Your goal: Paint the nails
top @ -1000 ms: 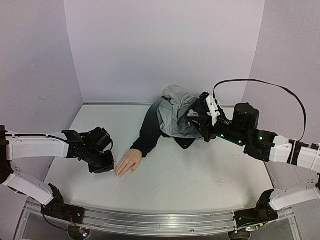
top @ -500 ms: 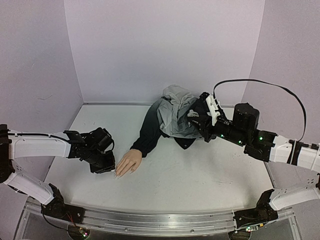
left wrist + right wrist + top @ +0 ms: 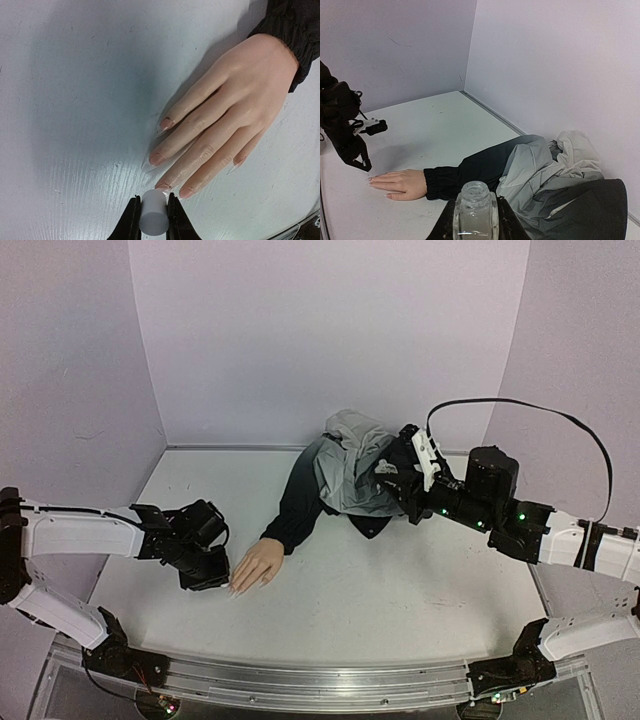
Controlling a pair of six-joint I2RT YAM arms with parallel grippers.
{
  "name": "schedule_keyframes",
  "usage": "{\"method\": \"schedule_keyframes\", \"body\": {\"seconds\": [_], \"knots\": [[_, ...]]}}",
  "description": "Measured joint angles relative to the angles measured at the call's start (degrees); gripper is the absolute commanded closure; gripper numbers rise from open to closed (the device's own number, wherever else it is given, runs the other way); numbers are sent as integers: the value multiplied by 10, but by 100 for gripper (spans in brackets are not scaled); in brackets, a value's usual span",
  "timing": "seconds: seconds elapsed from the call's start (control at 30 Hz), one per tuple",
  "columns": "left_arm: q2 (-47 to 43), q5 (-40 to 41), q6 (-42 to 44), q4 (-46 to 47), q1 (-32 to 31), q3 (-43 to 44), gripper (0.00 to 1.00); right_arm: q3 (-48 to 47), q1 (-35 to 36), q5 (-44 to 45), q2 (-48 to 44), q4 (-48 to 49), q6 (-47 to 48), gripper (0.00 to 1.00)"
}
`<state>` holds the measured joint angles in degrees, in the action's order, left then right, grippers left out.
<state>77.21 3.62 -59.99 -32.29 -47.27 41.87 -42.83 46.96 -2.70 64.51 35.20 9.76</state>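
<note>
The flesh-coloured mannequin hand [image 3: 256, 564] lies palm down, its dark sleeve [image 3: 296, 502] running back to a grey jacket. Its pale glossy nails [image 3: 156, 159] show in the left wrist view, fingertips pointing toward the lower left. My left gripper [image 3: 153, 198] is shut on a small white cylinder cap [image 3: 153, 216] whose far end sits right at the tip of the third finger's nail [image 3: 164, 186]. In the top view the left gripper [image 3: 207, 576] is just left of the fingertips. My right gripper [image 3: 475, 216] is shut on an open clear glass bottle [image 3: 475, 200], held up over the jacket at the right [image 3: 398, 480].
The crumpled grey and black jacket [image 3: 350, 475] lies at the back centre. Lilac walls enclose the white table [image 3: 380, 610] on three sides. A metal rail [image 3: 300, 680] runs along the near edge. The left arm [image 3: 345, 130] shows in the right wrist view.
My left gripper has shifted slightly nearer and toward the fingertips. The right arm and the bottle have not moved.
</note>
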Motion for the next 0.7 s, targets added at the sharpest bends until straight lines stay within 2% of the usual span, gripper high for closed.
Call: {"method": "schedule_keyframes", "body": {"seconds": [0.47, 0.7], "knots": [[-2, -5, -3, 0, 0, -16, 100, 0, 0, 0, 2, 0, 0, 100], [-49, -4, -3, -7, 0, -23, 100, 0, 0, -1, 2, 0, -1, 100]]}}
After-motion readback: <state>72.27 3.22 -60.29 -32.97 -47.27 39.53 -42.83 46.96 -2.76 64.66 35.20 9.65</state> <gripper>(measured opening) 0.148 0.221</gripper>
